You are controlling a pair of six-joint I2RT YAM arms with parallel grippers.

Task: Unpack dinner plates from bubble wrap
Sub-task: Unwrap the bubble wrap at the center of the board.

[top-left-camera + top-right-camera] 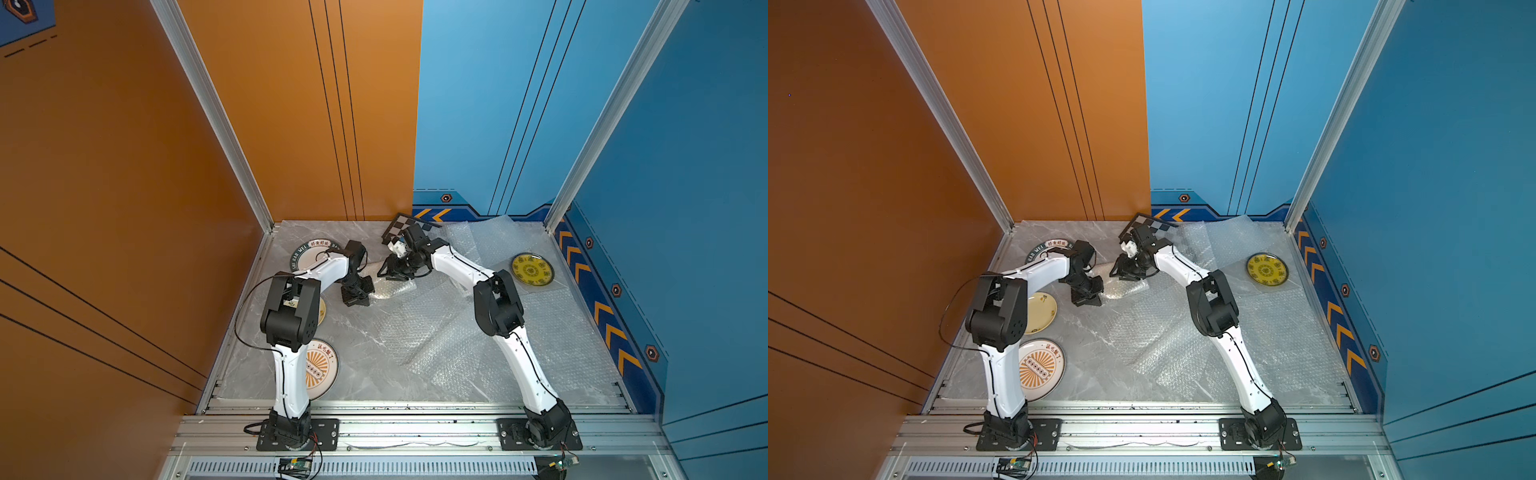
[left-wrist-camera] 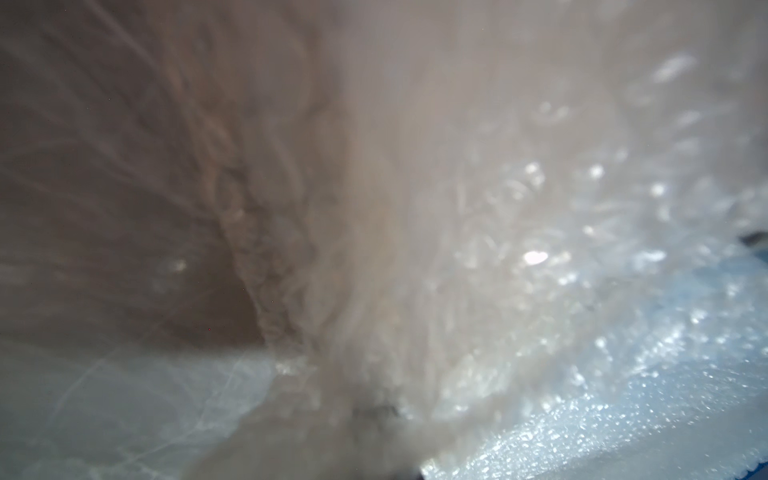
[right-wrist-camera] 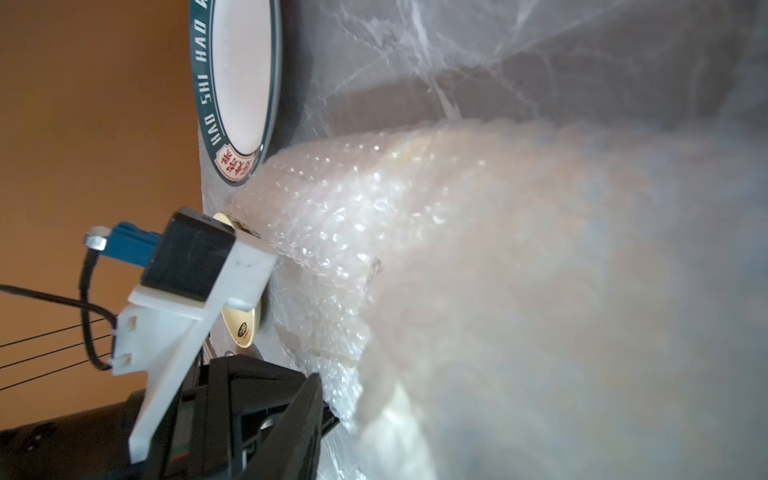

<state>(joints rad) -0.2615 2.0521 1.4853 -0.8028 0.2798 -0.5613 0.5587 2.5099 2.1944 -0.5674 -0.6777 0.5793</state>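
A bundle of bubble wrap (image 1: 392,289) with a cream plate rim (image 3: 399,415) showing through it lies between my two grippers at the back of the table. My left gripper (image 1: 358,296) is shut on one end of the wrap; its black fingertips (image 3: 320,386) pinch it in the right wrist view. The wrap (image 2: 457,249) blankets the left wrist view. My right gripper (image 1: 388,276) reaches for the other side of the bundle, its fingers hidden behind wrap. Bare plates lie around: green-lettered (image 1: 309,253), cream (image 1: 1040,311), orange sunburst (image 1: 320,368), yellow (image 1: 532,270).
Loose bubble wrap sheets (image 1: 457,332) cover the middle and right of the marble table (image 1: 353,361). A black-and-grey checkerboard (image 1: 405,230) leans at the back wall behind my right wrist. Orange wall stands on the left, blue wall on the right.
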